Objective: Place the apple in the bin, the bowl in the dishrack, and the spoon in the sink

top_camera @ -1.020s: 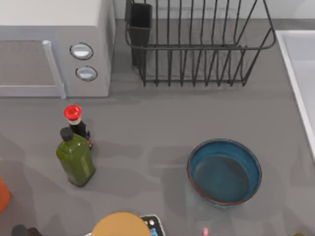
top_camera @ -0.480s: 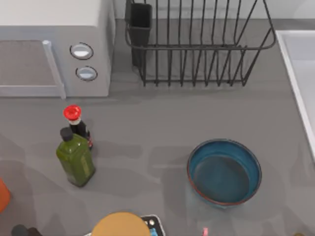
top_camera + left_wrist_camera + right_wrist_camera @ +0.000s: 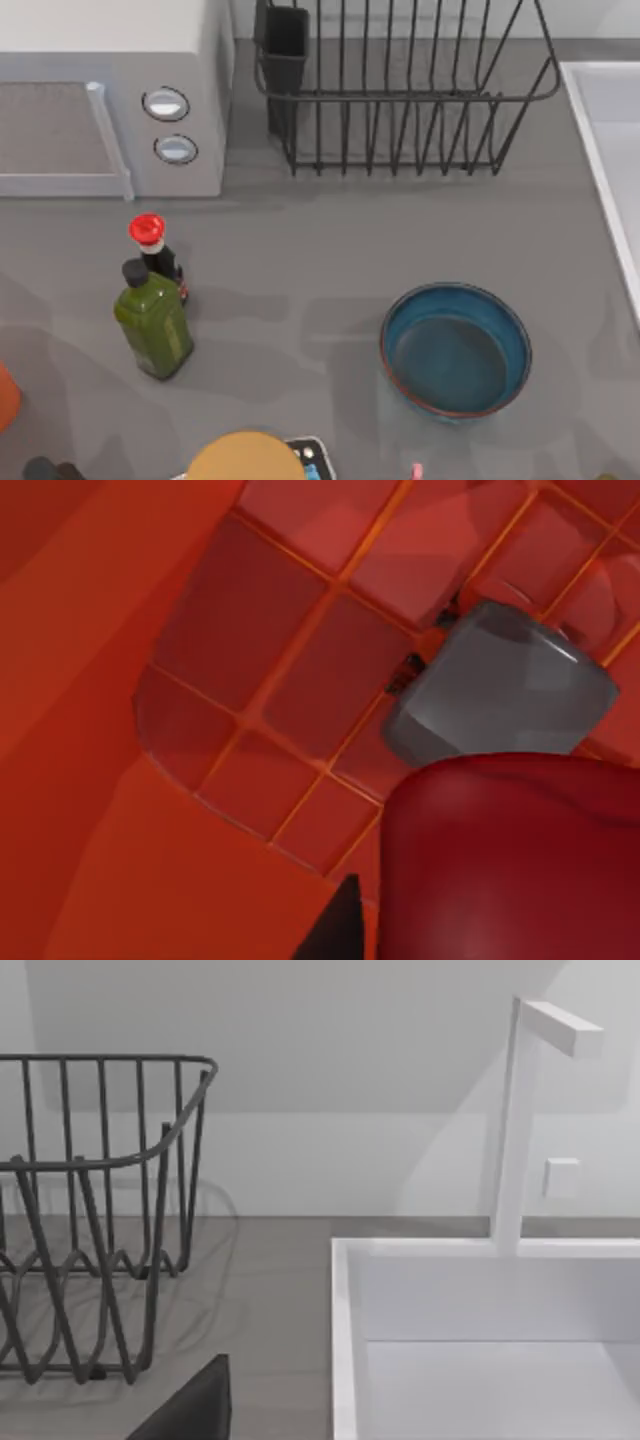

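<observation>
Right, closest to my left gripper (image 3: 440, 780) is the apple (image 3: 510, 865), dark red and pressed up against it. I cannot tell whether the gripper is clamped on the fruit or has let go. Beyond the apple, below the gripper, lies the red gridded floor of the bin (image 3: 250, 680), with its smooth wall rising alongside. From above, an orange sliver of that bin sits at the table's left edge.

My right gripper (image 3: 195, 1410) hangs low over the grey table (image 3: 300, 260); I cannot tell its grip either. Just ahead of it to one side is the sink (image 3: 345, 1340), white-rimmed, with an angular white tap (image 3: 515, 1120) at its back. Ahead to the other side stands the dishrack (image 3: 100, 1160), its bars bare.

The bowl (image 3: 455, 348) rests upright on the table, well apart from the rack. Farther off, a green bottle (image 3: 152, 322) touches a red-capped bottle (image 3: 150, 240), with the microwave (image 3: 110, 95) beyond them.
</observation>
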Action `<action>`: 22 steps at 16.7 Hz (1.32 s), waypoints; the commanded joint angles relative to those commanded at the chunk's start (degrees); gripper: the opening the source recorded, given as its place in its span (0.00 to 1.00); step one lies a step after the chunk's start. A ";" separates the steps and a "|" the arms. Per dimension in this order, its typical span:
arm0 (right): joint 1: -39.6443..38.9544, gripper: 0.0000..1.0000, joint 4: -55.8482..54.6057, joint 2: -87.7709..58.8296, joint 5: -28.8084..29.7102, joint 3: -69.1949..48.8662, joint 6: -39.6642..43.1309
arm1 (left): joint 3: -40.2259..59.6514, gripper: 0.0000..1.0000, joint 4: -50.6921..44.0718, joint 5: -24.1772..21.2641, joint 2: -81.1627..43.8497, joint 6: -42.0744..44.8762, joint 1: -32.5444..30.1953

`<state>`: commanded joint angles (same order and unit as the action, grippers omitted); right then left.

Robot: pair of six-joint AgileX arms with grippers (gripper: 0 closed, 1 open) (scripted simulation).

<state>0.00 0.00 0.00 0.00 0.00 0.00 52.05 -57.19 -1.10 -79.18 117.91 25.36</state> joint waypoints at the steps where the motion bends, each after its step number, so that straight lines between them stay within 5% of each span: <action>1: 0.00 1.00 0.00 0.00 0.00 0.00 0.00 | 0.00 0.83 0.00 0.00 0.00 0.00 0.00; 4: 0.00 1.00 0.00 0.00 0.00 0.00 0.00 | 0.00 1.00 0.00 0.00 0.00 0.00 0.00; 15: 0.00 1.00 0.00 0.00 0.00 0.00 0.00 | 0.95 1.00 -1.20 -0.62 2.62 -2.18 -0.24; 22: 0.00 1.00 0.00 0.00 0.00 0.00 0.00 | -10.19 1.00 11.20 -0.29 18.88 -27.08 -5.55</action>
<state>0.00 0.00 0.00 0.00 0.00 0.00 41.86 -46.00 -1.40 -60.30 90.83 19.80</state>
